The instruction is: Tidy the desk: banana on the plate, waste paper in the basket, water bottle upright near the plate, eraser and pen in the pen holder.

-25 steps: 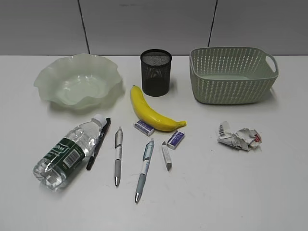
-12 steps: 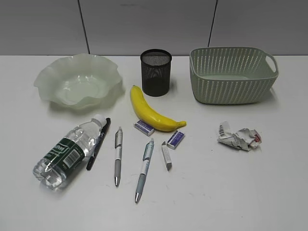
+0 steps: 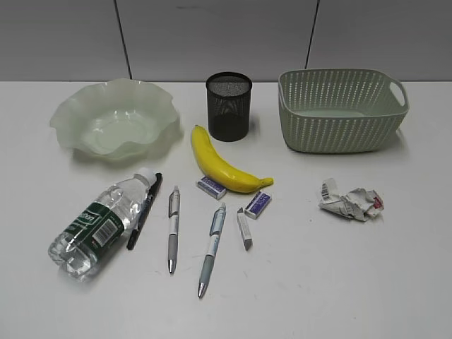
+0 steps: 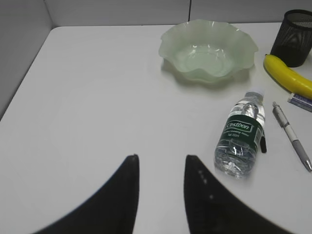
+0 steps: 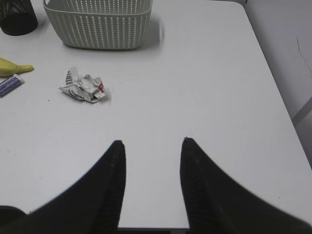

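Black and blunt, the left gripper (image 4: 161, 163) and the right gripper (image 5: 151, 146) each hang over bare white surface (image 3: 339, 282) with their fingers parted and nothing between them.

Nearest lies the clear plastic water bottle (image 3: 99, 222), on its side, white cap pointing toward the back, dark green label up. It looks full, so fairly heavy, and smooth enough to roll; I'd take it across the labelled middle. Touching its right flank is a thin black pen (image 3: 143, 210), then two grey-barrelled pens (image 3: 173, 229) lie apart from each other. These are stiff and light, best pinched mid-barrel. Three small white erasers (image 3: 244, 228) sit just beside the yellow curved banana (image 3: 224, 167), which is soft and bruises easily, so a gentle hold at its thick middle suits. Off to the right, well apart, the crumpled white waste paper (image 3: 350, 200) is light and springy.

At the back stand the pale green ruffled plate (image 3: 113, 116), the black mesh pen holder (image 3: 229, 106) and the sage-green perforated basket (image 3: 342, 108), all unfilled. Nothing is tidied yet.
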Controlling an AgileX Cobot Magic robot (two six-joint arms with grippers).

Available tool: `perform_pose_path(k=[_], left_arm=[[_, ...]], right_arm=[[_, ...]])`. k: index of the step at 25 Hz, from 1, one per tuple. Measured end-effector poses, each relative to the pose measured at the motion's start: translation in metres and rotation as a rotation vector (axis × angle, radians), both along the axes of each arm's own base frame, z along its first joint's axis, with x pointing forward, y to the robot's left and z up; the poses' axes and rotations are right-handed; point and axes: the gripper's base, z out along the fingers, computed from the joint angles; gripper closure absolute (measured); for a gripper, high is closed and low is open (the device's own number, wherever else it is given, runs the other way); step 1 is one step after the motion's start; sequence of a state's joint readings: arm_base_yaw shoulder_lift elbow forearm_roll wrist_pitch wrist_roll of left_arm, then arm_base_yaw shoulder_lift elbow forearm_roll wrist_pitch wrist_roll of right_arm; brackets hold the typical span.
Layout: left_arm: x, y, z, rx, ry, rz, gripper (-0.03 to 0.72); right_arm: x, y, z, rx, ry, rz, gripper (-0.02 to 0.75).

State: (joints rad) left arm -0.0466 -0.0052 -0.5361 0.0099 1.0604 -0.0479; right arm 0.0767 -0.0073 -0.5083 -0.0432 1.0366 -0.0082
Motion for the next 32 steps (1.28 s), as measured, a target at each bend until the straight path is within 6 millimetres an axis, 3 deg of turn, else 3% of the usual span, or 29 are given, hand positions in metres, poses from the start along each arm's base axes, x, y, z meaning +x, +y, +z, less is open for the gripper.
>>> perform_pose_path(k=[8,14,19,26,29,32], left_arm=[[0.005,-0.001,0.001,-0.002,0.02,-0.002,0.452],[0.043,-0.007,0.015,-0.056,0.097,-0.034,0.452],[0.104,-0.022,0.027,-0.27,0.099,-0.078,0.452],[0.211,-0.045,0.02,-0.403,0.371,-0.121,0.452],[0.253,-0.067,0.021,-0.402,0.43,-0.181,0.451],[0.291,-0.102,0.015,-0.383,0.489,-0.265,0.451]], right_arm=[[0.0,0.0,0.0,0.0,0.0,0.0,0.426],[0.0,0.0,0.0,0.0,0.0,0.0,0.426],[0.0,0.0,0.0,0.0,0.0,0.0,0.426],[0.0,0.0,0.0,0.0,0.0,0.0,0.426],[0.0,0.0,0.0,0.001,0.0,0.001,0.426],[0.0,0.0,0.0,-0.001,0.0,-0.001,0.426]])
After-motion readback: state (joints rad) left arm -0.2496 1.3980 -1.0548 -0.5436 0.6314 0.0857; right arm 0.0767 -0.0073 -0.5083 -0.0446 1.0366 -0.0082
